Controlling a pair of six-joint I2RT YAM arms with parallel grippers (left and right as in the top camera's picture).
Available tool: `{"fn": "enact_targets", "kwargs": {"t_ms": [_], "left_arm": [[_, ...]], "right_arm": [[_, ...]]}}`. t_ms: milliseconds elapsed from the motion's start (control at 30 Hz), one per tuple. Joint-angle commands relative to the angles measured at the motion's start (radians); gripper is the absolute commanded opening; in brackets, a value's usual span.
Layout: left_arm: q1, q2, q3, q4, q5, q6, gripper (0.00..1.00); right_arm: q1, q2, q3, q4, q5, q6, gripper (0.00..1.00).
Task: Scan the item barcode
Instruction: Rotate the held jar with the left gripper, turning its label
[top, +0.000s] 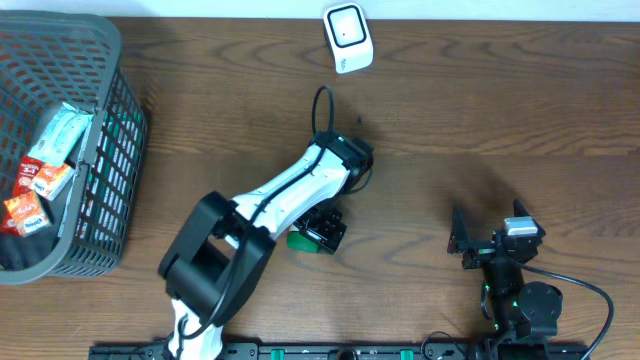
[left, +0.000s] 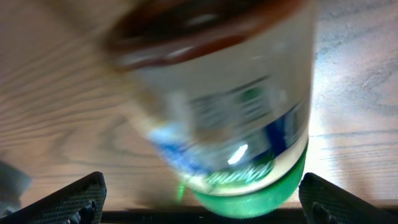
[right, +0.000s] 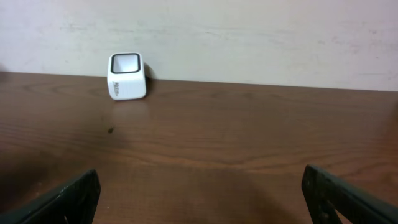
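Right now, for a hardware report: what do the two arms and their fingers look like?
The left arm is white with black joints and a black cable. The right arm is black with small green lights. Their fingers are black.

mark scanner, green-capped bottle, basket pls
scanner (top: 348, 37), overhead view, white top face.
green-capped bottle (left: 236, 106), left wrist view, label on its side.
basket (top: 122, 185), overhead view, right mesh wall.

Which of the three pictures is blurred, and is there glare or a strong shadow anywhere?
Left wrist view: the bottle is smeared and out of focus, with a small bright glint on its label and a washed-out patch of table at right. Right wrist view: sharp, the white scanner crisp. Overhead view: sharp, evenly lit, only soft shadows.
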Motion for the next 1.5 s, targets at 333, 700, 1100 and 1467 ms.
{"fn": "enact_targets", "kwargs": {"t_ms": [333,700,1100,1467], "left_arm": [[0.032,-0.314,0.005,0.093,0.133,-0.07,1.0],[-0.046,-0.289,-0.102,0.267,0.104,-0.128,1.0],[-0.053,-0.27,-0.241,0.477,0.056,-0.209,0.88],[-0.053,-0.257,-0.276,0.503,-0.052,-0.235,0.89]], "right_arm": [[-0.005,-0.001,-0.001,-0.004,0.003,0.014,0.99],[-0.005,-0.001,-0.001,-0.005,0.003,0.014,0.99],[-0.005,-0.001,-0.001,-0.004,0.003,0.014,0.99],[-0.005,-0.001,-0.001,-0.004,0.003,0.014,0.99]]}}
